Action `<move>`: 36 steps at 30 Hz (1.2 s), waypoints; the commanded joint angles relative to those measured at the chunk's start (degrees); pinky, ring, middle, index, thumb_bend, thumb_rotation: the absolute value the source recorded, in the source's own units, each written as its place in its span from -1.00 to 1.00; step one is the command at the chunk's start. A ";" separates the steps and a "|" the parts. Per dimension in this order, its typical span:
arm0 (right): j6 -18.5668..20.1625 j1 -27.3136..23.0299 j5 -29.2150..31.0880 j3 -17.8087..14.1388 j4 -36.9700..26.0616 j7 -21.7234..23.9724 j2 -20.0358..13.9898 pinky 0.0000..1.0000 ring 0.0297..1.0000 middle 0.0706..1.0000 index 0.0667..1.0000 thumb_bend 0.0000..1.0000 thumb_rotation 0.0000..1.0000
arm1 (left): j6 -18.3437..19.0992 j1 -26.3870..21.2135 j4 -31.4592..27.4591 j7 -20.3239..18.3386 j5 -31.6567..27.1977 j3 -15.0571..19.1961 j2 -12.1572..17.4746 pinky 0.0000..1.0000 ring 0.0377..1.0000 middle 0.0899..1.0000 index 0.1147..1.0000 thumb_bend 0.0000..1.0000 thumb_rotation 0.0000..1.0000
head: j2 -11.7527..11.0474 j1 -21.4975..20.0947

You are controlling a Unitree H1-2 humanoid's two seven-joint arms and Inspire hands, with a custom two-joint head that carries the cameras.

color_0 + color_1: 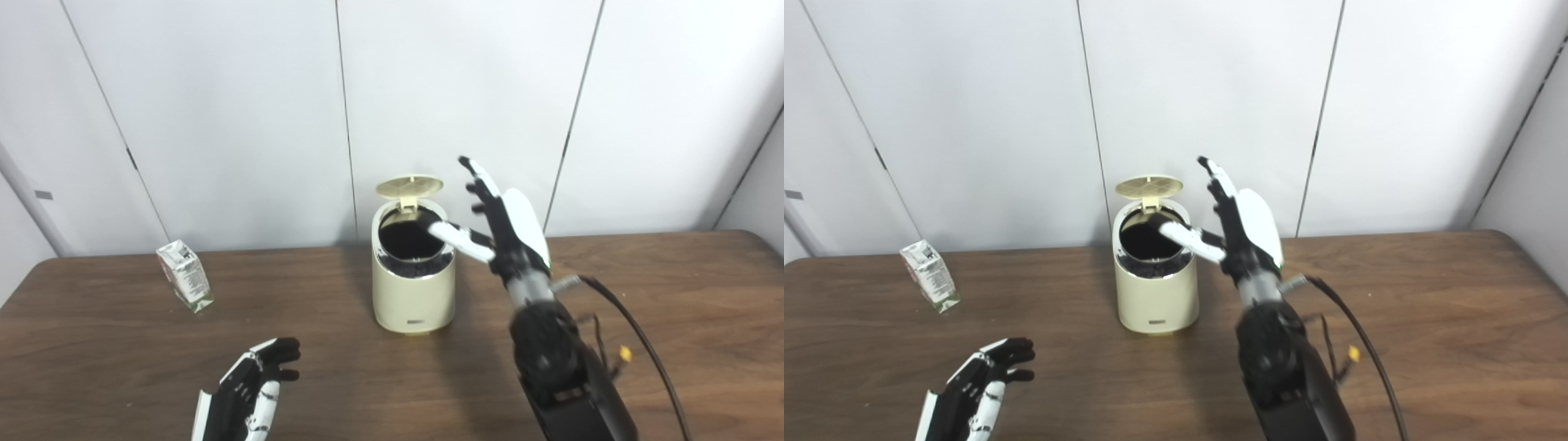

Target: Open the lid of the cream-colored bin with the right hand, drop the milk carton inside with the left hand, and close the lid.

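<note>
The cream-colored bin stands at the middle of the brown table, its round lid raised upright at the back and the dark inside showing. My right hand is open beside the bin's right rim, fingers pointing up, thumb reaching over the opening. The milk carton stands tilted at the far left of the table, also in the right eye view. My left hand is open and empty near the front edge, well apart from the carton.
The brown table ends at a white panelled wall just behind the bin. A black cable with a small yellow tag trails from my right forearm over the table's right side.
</note>
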 commanded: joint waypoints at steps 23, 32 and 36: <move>-34.03 29.98 12.38 -8.47 -11.17 -9.98 0.90 0.13 0.35 0.39 0.32 -0.47 -0.44 | -1.83 -1.55 0.24 -0.12 -0.78 0.98 1.84 0.26 0.42 0.43 0.38 -0.54 -0.14 | -0.07 -0.46; -34.99 31.50 10.54 -9.36 -9.38 -10.01 1.49 0.09 0.29 0.36 0.31 -0.57 -0.69 | -1.39 -1.28 -0.31 -0.26 -0.91 0.97 1.95 0.27 0.43 0.43 0.38 -0.52 -0.16 | -0.01 -0.44; -35.71 31.57 11.01 -9.76 -8.76 -10.00 1.45 0.09 0.30 0.35 0.31 -0.57 -0.72 | -1.19 -0.93 -0.82 -0.11 -0.58 0.91 1.79 0.28 0.43 0.44 0.38 -0.52 -0.13 | -0.16 0.02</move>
